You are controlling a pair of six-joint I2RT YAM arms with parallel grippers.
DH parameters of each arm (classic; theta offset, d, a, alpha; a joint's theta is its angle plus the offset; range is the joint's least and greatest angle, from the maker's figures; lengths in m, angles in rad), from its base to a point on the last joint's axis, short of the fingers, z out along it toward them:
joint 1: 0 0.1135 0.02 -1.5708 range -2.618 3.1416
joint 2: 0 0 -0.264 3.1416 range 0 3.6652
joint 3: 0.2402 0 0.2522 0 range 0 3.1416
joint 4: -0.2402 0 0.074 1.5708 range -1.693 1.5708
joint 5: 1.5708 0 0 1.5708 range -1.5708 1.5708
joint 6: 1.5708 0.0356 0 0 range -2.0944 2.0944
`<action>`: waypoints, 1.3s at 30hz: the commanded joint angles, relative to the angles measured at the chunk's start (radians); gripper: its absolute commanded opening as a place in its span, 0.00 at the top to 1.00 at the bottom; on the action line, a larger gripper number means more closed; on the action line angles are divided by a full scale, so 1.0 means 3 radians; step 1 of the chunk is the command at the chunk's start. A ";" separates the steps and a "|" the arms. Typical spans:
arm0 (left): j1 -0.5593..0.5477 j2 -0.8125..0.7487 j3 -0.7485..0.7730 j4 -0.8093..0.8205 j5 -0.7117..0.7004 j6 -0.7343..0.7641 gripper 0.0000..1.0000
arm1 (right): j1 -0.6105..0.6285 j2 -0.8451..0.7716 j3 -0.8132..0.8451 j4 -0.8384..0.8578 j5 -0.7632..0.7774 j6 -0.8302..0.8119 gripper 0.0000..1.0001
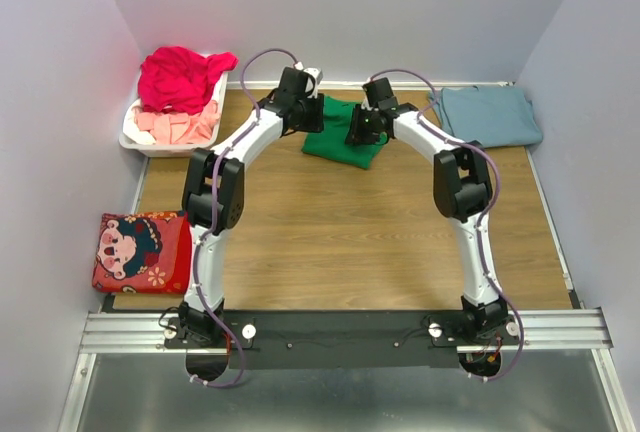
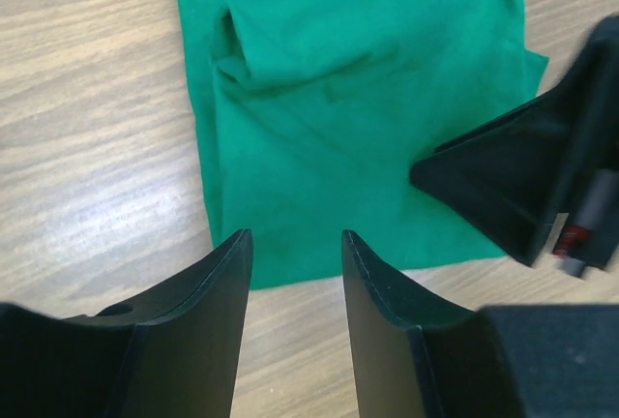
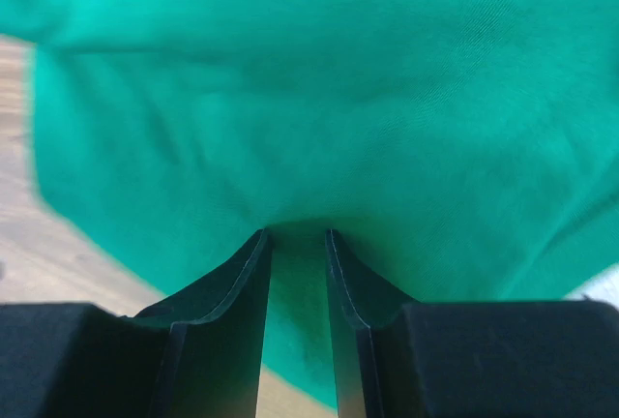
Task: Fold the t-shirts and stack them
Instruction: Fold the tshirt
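Observation:
The bright green t-shirt lies partly folded on the wooden table at the back middle. My left gripper is open and empty, its fingertips well above the shirt's left edge. My right gripper is closed narrowly on a fold of the green shirt at its right side; it also shows in the left wrist view. A dusty blue-grey t-shirt lies folded at the back right. A magenta-red t-shirt and a pale pink one sit in the basket.
The white plastic basket stands at the back left against the wall. A red cushion with a cartoon face lies at the near left. Walls close the table on three sides.

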 commanded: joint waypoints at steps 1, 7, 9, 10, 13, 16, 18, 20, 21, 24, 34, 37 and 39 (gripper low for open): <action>0.0008 0.0247 0.0248 -0.0013 0.0117 0.0043 0.50 | -0.0001 0.0281 0.0158 -0.0084 -0.0184 0.0063 0.63; 0.0008 0.0232 0.0325 -0.0023 0.0000 0.0038 0.50 | 0.0014 0.0231 -0.0097 -0.0150 -0.0199 0.0043 0.64; 0.0013 0.0217 0.0335 -0.0053 -0.0031 0.0053 0.50 | 0.0035 0.0123 -0.0353 -0.0171 -0.0245 -0.0013 0.64; 0.0013 0.0196 0.0345 -0.0059 -0.0057 0.0054 0.51 | 0.0040 0.0006 -0.0445 -0.0206 -0.0260 -0.0044 0.64; 0.0013 0.0140 0.0325 -0.0079 -0.0113 0.0079 0.51 | 0.0055 -0.0224 -0.0920 -0.0217 -0.0301 -0.0095 0.64; 0.0013 0.0012 0.0269 -0.0084 -0.0190 0.0125 0.51 | 0.0075 -0.0541 -0.1365 -0.0273 -0.0353 -0.0146 0.65; 0.0013 -0.0080 0.0202 -0.0084 -0.0210 0.0130 0.51 | 0.0101 -0.0772 -0.1574 -0.0329 -0.0337 -0.0187 0.65; 0.0013 -0.0161 0.0161 -0.0095 -0.0195 0.0151 0.51 | 0.0111 -0.0920 -0.1835 -0.0431 -0.0317 -0.0243 0.65; 0.0013 -0.0192 0.0105 -0.0095 -0.0190 0.0151 0.51 | 0.0111 -0.1047 -0.1912 -0.0482 -0.0312 -0.0284 0.65; 0.0013 -0.0310 -0.0012 -0.0100 -0.0169 0.0176 0.50 | 0.0111 -0.1313 -0.2173 -0.0661 -0.0143 -0.0300 0.66; -0.0181 -0.0724 -0.0325 -0.0089 -0.0031 0.0421 0.51 | 0.0111 -0.1836 -0.2052 -0.0728 0.0389 -0.0198 0.67; -0.0324 -0.0811 -0.0452 -0.0115 -0.0103 0.0483 0.50 | 0.0111 -0.1882 -0.1843 -0.0733 0.0517 -0.0126 0.64; -0.0386 -0.0857 -0.0559 -0.0125 -0.0103 0.0483 0.50 | 0.0111 -0.1856 -0.1760 -0.0728 0.0710 -0.0111 0.62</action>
